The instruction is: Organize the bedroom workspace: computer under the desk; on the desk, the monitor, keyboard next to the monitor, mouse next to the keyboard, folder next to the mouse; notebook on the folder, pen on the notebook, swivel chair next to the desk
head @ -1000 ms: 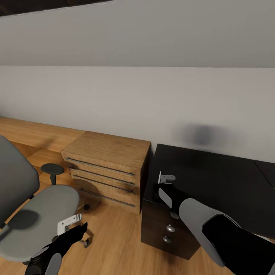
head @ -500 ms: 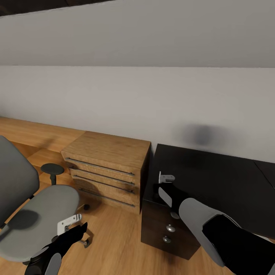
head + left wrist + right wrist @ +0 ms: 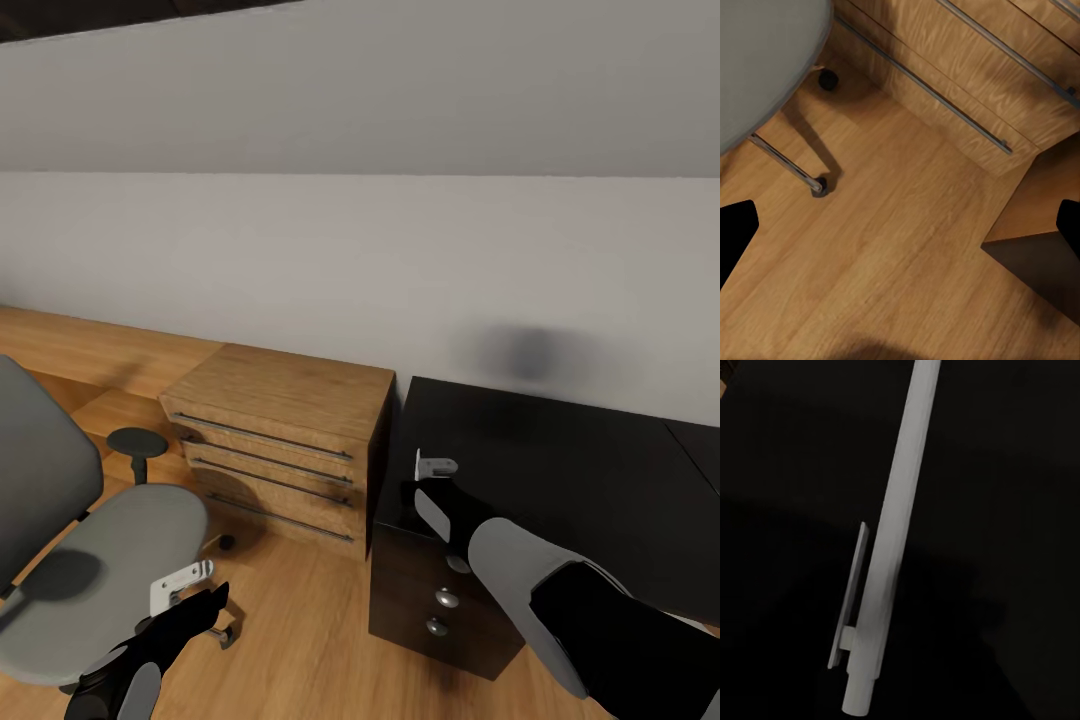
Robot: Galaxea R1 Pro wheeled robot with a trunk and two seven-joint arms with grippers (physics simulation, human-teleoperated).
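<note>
A black desk (image 3: pixel 600 480) stands against a white wall, with a wooden drawer chest (image 3: pixel 280 445) just beside its near corner. The right gripper (image 3: pixel 432 468) hovers low over that corner; its wrist camera shows a grey pen (image 3: pixel 891 536) close up against the dark desk top, though I cannot tell whether the fingers pinch it. The grey swivel chair (image 3: pixel 90 560) stands to the left of the chest, well apart from the desk. The left gripper (image 3: pixel 180 588), fingers spread, hangs over the wooden floor (image 3: pixel 892 255) by the chair.

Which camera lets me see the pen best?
The right wrist view: the pale pen runs right through the picture, clip and all, against the dark desk. In the head view, I cannot make it out near the right pincer. The left wrist view looks at the floor.
</note>
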